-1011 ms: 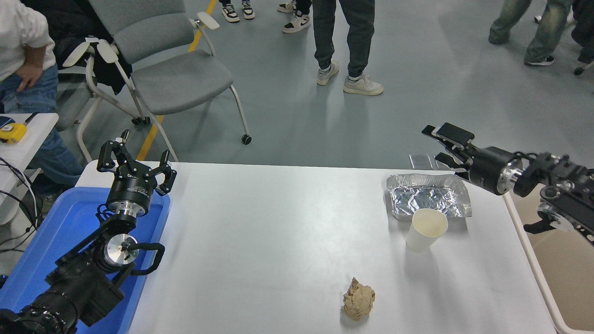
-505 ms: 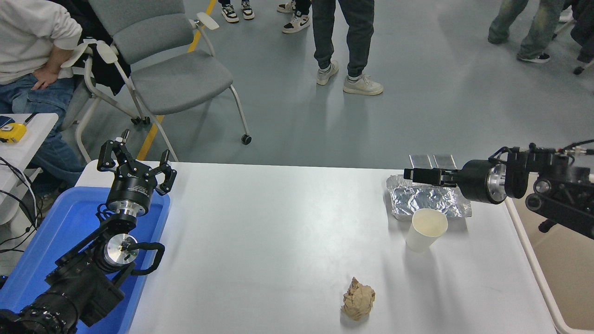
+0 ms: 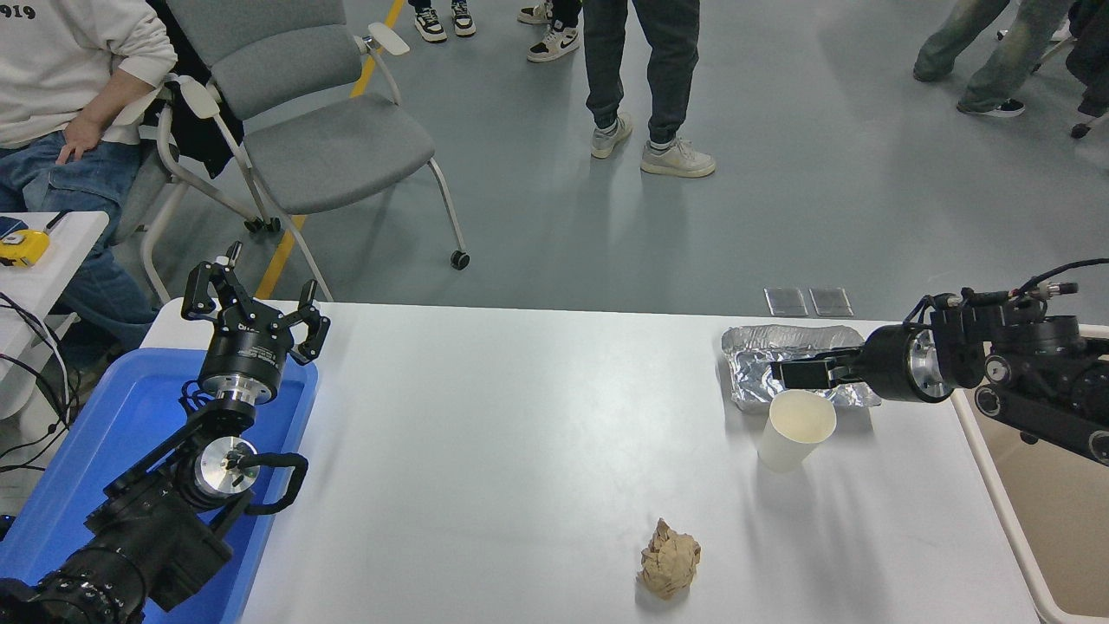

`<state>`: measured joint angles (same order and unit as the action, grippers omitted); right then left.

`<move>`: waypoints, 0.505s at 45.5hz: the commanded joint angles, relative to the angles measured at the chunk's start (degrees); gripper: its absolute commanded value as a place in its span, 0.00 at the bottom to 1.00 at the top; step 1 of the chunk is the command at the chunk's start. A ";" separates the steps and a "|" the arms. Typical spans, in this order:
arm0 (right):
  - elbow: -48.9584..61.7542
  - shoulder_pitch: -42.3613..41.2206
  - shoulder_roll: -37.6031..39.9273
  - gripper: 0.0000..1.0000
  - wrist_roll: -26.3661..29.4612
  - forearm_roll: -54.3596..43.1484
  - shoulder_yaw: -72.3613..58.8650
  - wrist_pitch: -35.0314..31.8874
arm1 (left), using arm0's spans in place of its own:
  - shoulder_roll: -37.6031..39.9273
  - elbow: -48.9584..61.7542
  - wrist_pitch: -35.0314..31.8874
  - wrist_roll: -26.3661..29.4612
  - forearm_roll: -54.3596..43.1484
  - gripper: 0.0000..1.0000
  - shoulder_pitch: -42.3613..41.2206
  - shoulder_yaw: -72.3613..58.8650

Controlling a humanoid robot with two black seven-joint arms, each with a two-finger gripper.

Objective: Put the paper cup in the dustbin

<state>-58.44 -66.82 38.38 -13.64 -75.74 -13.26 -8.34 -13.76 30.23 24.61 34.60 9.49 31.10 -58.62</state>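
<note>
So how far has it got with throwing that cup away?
Nothing is binned yet. The cup stands upright on the table, unheld. The right tool hovers just behind it, over the foil tray. Gripping, lifting and carrying it to the bin remain.

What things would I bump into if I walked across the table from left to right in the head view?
Blue plastic tray → parked left tool above its inner edge → crumpled brown paper ball → white paper cup → beige plastic dustbin beside the table's right edge.
</note>
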 commanded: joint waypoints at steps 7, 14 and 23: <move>4.03 1.77 -0.59 1.00 0.02 -3.18 -3.70 2.36 | -0.04 0.00 0.00 0.03 0.00 1.00 -0.07 0.00; 6.58 4.94 -2.26 1.00 0.02 -3.18 -3.70 3.07 | -0.04 0.00 0.00 0.03 0.00 1.00 0.02 0.00; 10.80 8.37 -4.98 1.00 -0.07 -3.18 -3.61 5.44 | -0.04 0.00 0.00 0.03 0.00 1.00 -0.07 0.00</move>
<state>-52.02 -62.11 35.96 -13.68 -78.60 -16.58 -5.38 -13.76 30.24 24.61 34.60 9.51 31.10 -58.62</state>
